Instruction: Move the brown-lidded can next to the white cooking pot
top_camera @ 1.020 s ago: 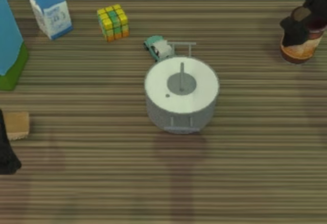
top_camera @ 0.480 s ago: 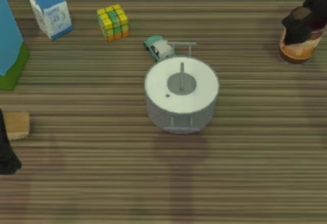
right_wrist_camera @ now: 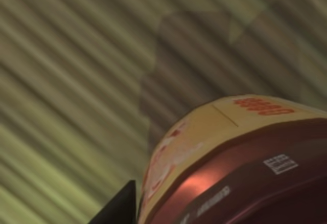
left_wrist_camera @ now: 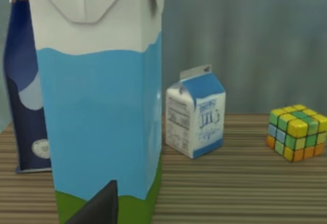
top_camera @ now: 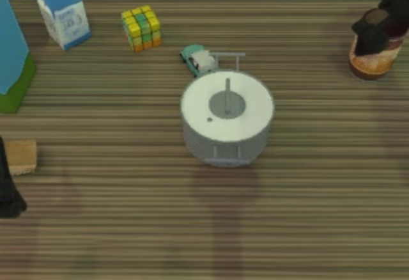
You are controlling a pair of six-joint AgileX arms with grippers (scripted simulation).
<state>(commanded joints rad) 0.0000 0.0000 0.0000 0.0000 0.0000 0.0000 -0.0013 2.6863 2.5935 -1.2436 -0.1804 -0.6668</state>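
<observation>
From above, the small reddish-brown can with a brown lid (top_camera: 372, 53) stands upright at the table's far right, well apart from the round grey pot with a flat white lid (top_camera: 227, 118). The black right gripper (top_camera: 377, 27) covers its top, fingers pinching it. The left wrist view shows a small blue-and-white milk carton (left_wrist_camera: 195, 112) whose print is unreadable. The right wrist view shows the can's pale orange label with blurred red lettering.

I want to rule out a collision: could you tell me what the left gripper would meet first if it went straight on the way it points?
Probably the tall blue and green carton, which fills the left wrist view just ahead; exact depth is unclear.
</observation>
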